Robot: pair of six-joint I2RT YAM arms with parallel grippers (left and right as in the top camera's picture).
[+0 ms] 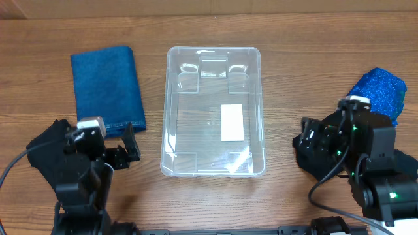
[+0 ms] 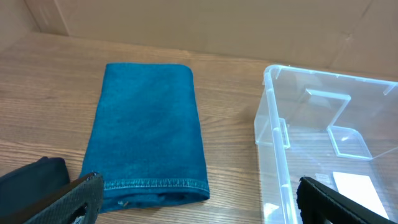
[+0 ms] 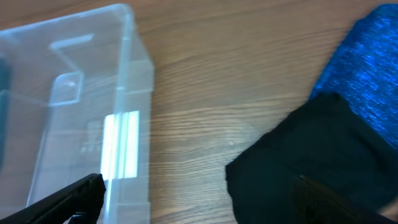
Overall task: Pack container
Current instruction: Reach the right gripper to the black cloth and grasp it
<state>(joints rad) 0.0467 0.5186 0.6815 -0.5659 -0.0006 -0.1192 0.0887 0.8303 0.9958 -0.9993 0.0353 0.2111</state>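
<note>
The clear plastic container [image 1: 213,49] stands open in the middle of the table with a white label on its base and nothing in it. It also shows in the left wrist view [image 2: 273,124] and the right wrist view [image 3: 134,56]. My left gripper [image 1: 108,145] [image 2: 199,208] is open and empty, high above the near end of a folded blue cloth [image 1: 106,88] [image 2: 149,124], left of the container. My right gripper [image 1: 339,134] [image 3: 199,205] is open and empty, right of the container, beside a black cloth [image 1: 305,155] [image 3: 298,155].
A sparkly blue cloth [image 1: 382,91] [image 3: 367,62] lies at the far right, partly under the black cloth. Another black cloth [image 1: 46,147] [image 2: 31,177] lies under the left arm. Bare wood separates the container from the cloths on both sides.
</note>
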